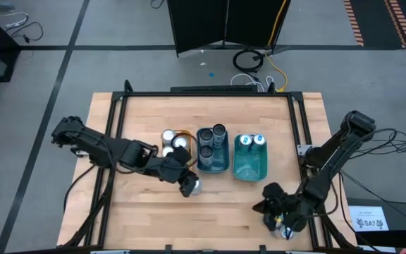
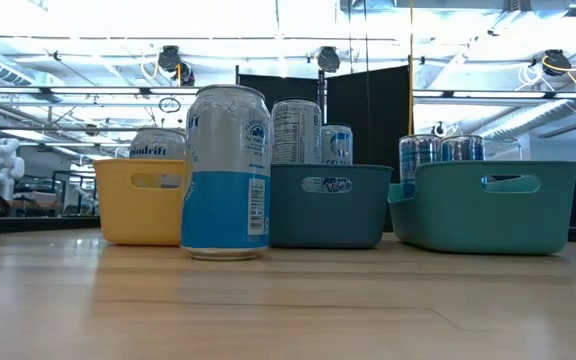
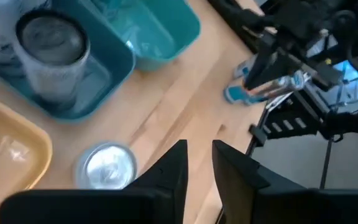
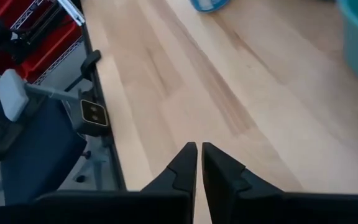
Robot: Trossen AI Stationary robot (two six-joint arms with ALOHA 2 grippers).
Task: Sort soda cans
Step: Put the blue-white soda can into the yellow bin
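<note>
Beside our left gripper [image 3: 197, 163], just off one fingertip, a silver-and-blue soda can [image 3: 106, 167] stands upright on the wooden table [image 1: 146, 219], its long axis vertical, in front of the yellow tray [image 2: 140, 200]. Our fingers sit slightly apart, holding nothing. We judge the left arm far nearer; the right gripper [image 4: 199, 163], fingers nearly pressed together, waits at the table's near right edge. Other cans stand in the blue tray [image 2: 330, 205] and teal tray [image 2: 496, 205]. Behind, a lit workshop.
</note>
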